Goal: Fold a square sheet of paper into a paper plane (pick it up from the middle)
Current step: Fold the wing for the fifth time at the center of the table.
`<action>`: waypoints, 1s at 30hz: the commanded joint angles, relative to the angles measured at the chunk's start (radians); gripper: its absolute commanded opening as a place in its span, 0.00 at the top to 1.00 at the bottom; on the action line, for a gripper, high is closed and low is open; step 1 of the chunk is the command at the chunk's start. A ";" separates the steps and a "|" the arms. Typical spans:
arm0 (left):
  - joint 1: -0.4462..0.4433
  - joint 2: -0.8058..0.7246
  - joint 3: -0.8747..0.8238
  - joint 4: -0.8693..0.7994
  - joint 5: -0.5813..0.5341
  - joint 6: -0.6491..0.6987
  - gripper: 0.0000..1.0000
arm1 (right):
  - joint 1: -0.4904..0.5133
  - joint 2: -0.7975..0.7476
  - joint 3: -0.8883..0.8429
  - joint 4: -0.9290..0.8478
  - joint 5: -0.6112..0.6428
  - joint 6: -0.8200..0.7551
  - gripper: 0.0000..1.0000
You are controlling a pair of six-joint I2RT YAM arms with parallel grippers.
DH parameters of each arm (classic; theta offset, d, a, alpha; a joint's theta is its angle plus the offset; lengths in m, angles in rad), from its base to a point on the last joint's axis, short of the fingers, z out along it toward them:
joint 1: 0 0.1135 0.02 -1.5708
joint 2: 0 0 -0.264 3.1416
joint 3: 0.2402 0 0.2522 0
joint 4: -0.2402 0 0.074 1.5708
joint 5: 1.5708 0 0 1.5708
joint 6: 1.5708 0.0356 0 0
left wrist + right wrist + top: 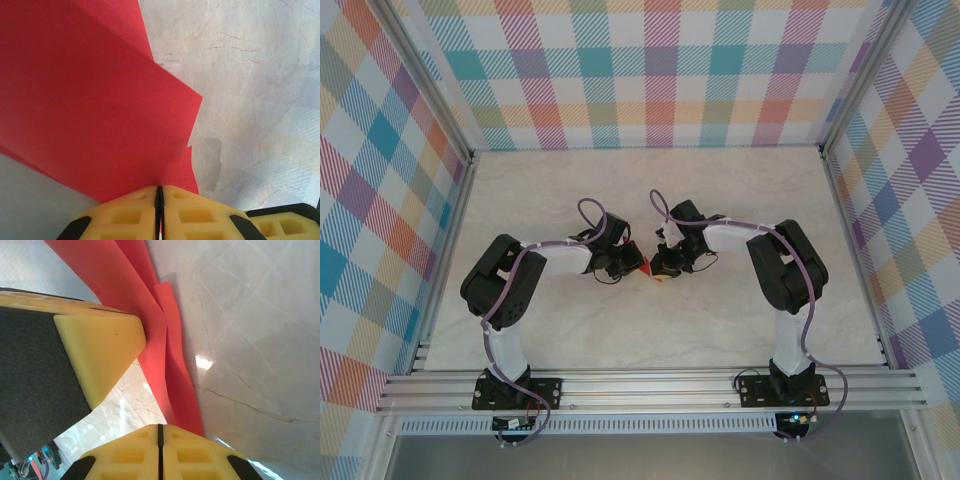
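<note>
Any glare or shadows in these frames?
Right wrist: small glare spot on the table beside the red paper. Left wrist: the paper throws a soft grey shadow on the table, no glare. Top external: even light, sharp.

So the table [720,330] is sporting a pale marble-look top with thin grey veins running all over it, and it's catching a bright glare spot in the right wrist view. The red paper [90,110] is throwing a soft shadow on it, can't tell if it's touching. A metal rail [650,392] is running along the near edge.
</note>
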 commanded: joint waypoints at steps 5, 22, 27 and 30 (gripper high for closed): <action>-0.003 0.054 -0.002 -0.125 -0.092 -0.010 0.89 | -0.001 0.026 -0.023 -0.060 0.039 0.001 0.92; -0.003 0.060 0.007 -0.144 -0.100 -0.008 0.89 | -0.002 0.001 -0.041 -0.121 0.152 0.008 0.93; -0.003 0.060 0.008 -0.146 -0.098 -0.009 0.89 | 0.002 -0.102 -0.043 -0.069 0.079 0.002 0.92; -0.003 0.060 0.007 -0.146 -0.097 -0.009 0.89 | 0.014 -0.110 -0.020 -0.074 0.054 -0.006 0.92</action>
